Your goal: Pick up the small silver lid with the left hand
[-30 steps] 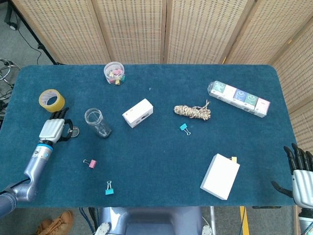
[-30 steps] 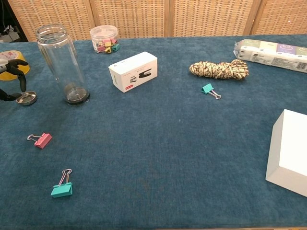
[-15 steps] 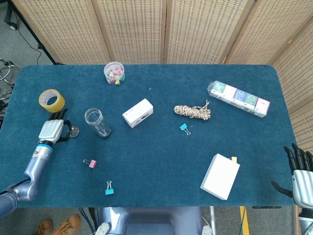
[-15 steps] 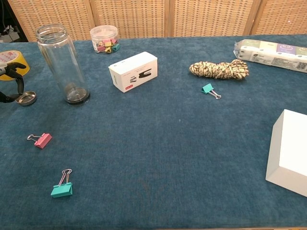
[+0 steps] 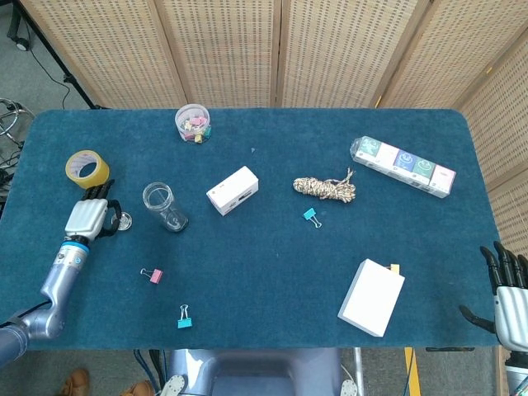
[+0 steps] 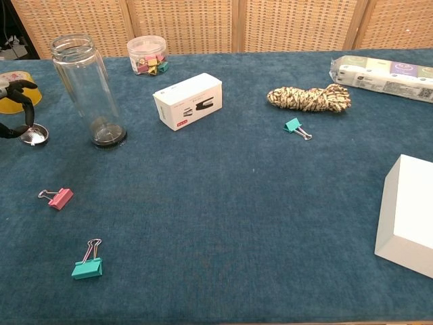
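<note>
The small silver lid (image 5: 124, 220) lies near the table's left edge, just left of the clear glass jar (image 5: 163, 206). In the chest view the small silver lid (image 6: 34, 134) sits tilted, its left edge raised off the cloth. My left hand (image 5: 89, 216) is right beside it on the left, and its dark fingers (image 6: 26, 116) curl down over the lid and pinch its rim against the thumb. My right hand (image 5: 507, 290) hangs off the table's near right corner, fingers spread, holding nothing.
A yellow tape roll (image 5: 87, 168) lies just behind my left hand. A pink binder clip (image 5: 152, 275) and a teal one (image 5: 184, 317) lie nearer the front. A white stapler box (image 5: 233, 190), a rope bundle (image 5: 324, 188) and a white box (image 5: 371, 297) sit further right.
My left hand's fingers have closed in on the lid. The lid has shifted a little to the left and tipped up on one edge. The right hand has not moved.
</note>
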Controlling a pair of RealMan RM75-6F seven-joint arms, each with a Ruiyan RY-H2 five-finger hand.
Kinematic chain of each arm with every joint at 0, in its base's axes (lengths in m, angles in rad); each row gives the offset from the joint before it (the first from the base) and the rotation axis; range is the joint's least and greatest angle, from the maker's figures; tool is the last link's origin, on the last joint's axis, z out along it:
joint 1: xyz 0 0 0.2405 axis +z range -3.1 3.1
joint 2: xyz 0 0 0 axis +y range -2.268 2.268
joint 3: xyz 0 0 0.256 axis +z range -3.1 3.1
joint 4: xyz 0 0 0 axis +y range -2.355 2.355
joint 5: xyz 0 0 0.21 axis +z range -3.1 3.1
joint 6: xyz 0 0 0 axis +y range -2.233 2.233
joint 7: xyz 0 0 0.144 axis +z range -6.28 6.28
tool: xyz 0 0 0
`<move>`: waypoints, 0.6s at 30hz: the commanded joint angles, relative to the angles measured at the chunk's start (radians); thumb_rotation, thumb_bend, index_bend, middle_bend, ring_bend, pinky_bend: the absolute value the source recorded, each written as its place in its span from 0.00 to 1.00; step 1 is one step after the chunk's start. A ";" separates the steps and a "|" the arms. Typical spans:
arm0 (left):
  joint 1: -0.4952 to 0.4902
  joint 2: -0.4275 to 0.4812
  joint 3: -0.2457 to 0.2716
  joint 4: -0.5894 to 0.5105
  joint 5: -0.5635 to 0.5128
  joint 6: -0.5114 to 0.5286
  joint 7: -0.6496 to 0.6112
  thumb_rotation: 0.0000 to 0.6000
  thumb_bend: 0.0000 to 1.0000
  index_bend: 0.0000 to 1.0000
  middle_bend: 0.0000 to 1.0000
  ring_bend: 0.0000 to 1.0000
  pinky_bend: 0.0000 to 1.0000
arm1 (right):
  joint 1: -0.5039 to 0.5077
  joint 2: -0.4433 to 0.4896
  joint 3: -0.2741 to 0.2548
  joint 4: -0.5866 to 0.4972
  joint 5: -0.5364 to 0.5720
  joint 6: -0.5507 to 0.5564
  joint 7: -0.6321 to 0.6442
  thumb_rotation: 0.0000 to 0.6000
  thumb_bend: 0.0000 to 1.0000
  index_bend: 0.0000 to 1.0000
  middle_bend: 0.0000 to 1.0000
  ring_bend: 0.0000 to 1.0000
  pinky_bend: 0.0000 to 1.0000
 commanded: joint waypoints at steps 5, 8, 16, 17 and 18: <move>0.021 0.088 -0.023 -0.125 0.025 0.084 -0.016 1.00 0.48 0.62 0.00 0.00 0.00 | -0.001 0.002 -0.001 -0.003 -0.003 0.003 0.003 1.00 0.00 0.00 0.00 0.00 0.00; 0.035 0.150 -0.037 -0.214 0.042 0.135 -0.024 1.00 0.48 0.62 0.00 0.00 0.00 | -0.002 0.003 -0.001 -0.004 -0.005 0.006 0.004 1.00 0.00 0.00 0.00 0.00 0.00; 0.081 0.356 -0.065 -0.485 0.095 0.229 -0.097 1.00 0.48 0.62 0.00 0.00 0.00 | -0.005 0.006 -0.001 -0.007 -0.009 0.011 0.013 1.00 0.00 0.00 0.00 0.00 0.00; 0.083 0.380 -0.071 -0.514 0.101 0.242 -0.094 1.00 0.48 0.62 0.00 0.00 0.00 | -0.004 0.006 0.000 -0.007 -0.008 0.011 0.015 1.00 0.00 0.00 0.00 0.00 0.00; 0.083 0.395 -0.075 -0.533 0.102 0.247 -0.089 1.00 0.48 0.62 0.00 0.00 0.00 | -0.004 0.007 0.000 -0.007 -0.008 0.010 0.016 1.00 0.00 0.00 0.00 0.00 0.00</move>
